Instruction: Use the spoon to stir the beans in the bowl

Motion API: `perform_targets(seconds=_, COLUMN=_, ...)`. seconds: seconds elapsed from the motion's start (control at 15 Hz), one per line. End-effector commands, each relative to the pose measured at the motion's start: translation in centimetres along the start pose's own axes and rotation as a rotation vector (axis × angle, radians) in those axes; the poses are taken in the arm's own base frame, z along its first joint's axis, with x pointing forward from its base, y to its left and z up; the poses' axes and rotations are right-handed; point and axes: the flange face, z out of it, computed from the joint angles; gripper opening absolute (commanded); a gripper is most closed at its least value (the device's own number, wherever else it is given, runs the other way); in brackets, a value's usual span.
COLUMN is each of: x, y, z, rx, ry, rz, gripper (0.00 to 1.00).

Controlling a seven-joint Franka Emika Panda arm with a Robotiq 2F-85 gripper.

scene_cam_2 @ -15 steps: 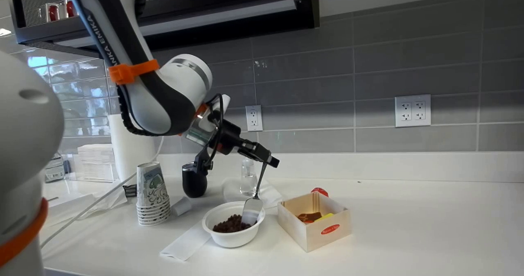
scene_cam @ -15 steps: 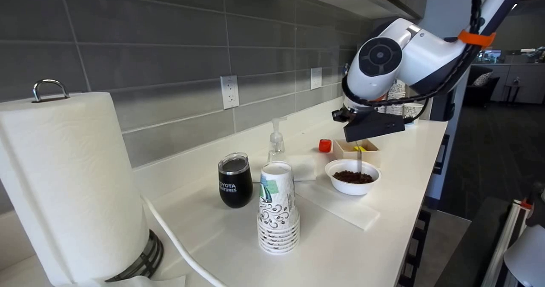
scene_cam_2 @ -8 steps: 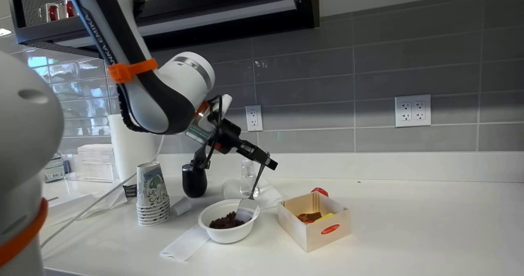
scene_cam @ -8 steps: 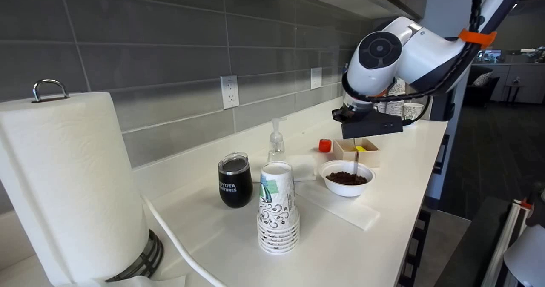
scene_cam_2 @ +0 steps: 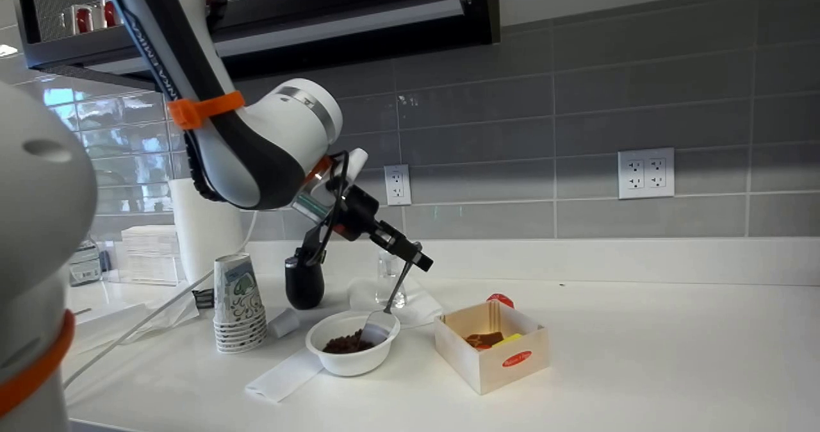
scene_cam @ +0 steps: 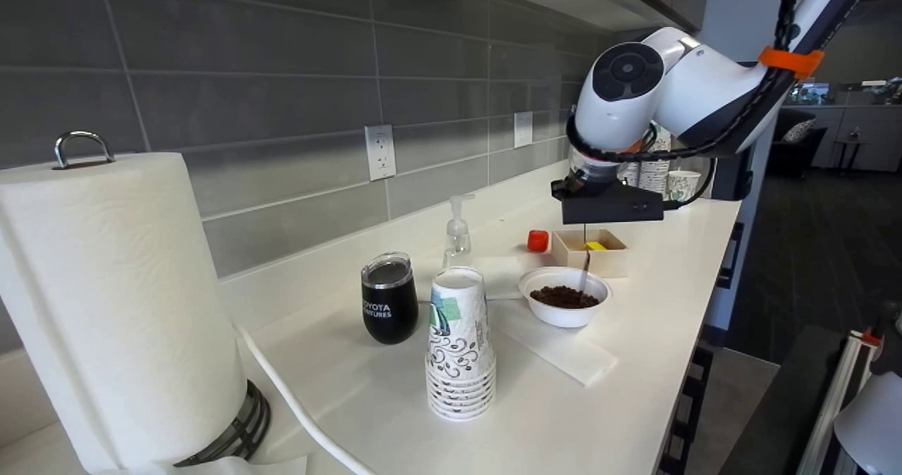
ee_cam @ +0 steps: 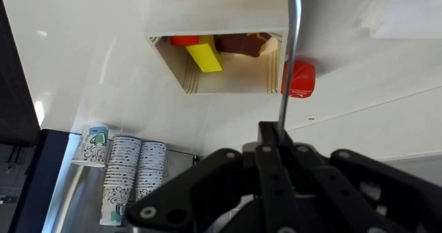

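The white bowl (scene_cam: 564, 318) (scene_cam_2: 349, 365) stands on the counter with a dark brown heap of beans (scene_cam: 564, 297) (scene_cam_2: 346, 343) inside. My gripper (scene_cam_2: 419, 256) (ee_cam: 278, 132) is above and behind the bowl, shut on the thin upper end of the spoon (scene_cam: 586, 260) (scene_cam_2: 394, 293) (ee_cam: 291, 53). The spoon looks grey and metallic, with a broad flat head. It slants down into the bowl, its tip in the beans at the side nearest the wooden box. The tip is hidden by beans. The wrist view shows only the handle; bowl and beans are out of view there.
A wooden box (scene_cam_2: 477, 368) (ee_cam: 214, 11) with toy pieces stands close beside the bowl, a red cap (scene_cam: 538, 241) (ee_cam: 299, 79) behind it. A napkin (scene_cam_2: 285, 377) lies partly under the bowl. Stacked paper cups (scene_cam: 461, 348), a black cup (scene_cam: 390, 306) and a soap dispenser (scene_cam: 458, 235) stand nearby.
The bowl has slid away from the wooden box, toward the paper cups, with the spoon's lower end shifting slightly the same way. The napkin has shifted a little too. The spoon stays gripped.
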Motion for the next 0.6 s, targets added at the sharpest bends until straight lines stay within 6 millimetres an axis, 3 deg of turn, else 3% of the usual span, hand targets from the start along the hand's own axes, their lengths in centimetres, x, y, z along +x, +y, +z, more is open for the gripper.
perform_targets(seconds=0.0, x=0.69, y=0.33, z=-0.14, rx=0.011, ry=-0.009, rz=0.078, gripper=0.01)
perform_targets(seconds=0.53, x=0.66, y=0.09, z=-0.80, rx=0.043, ry=-0.028, rz=0.162, gripper=0.01)
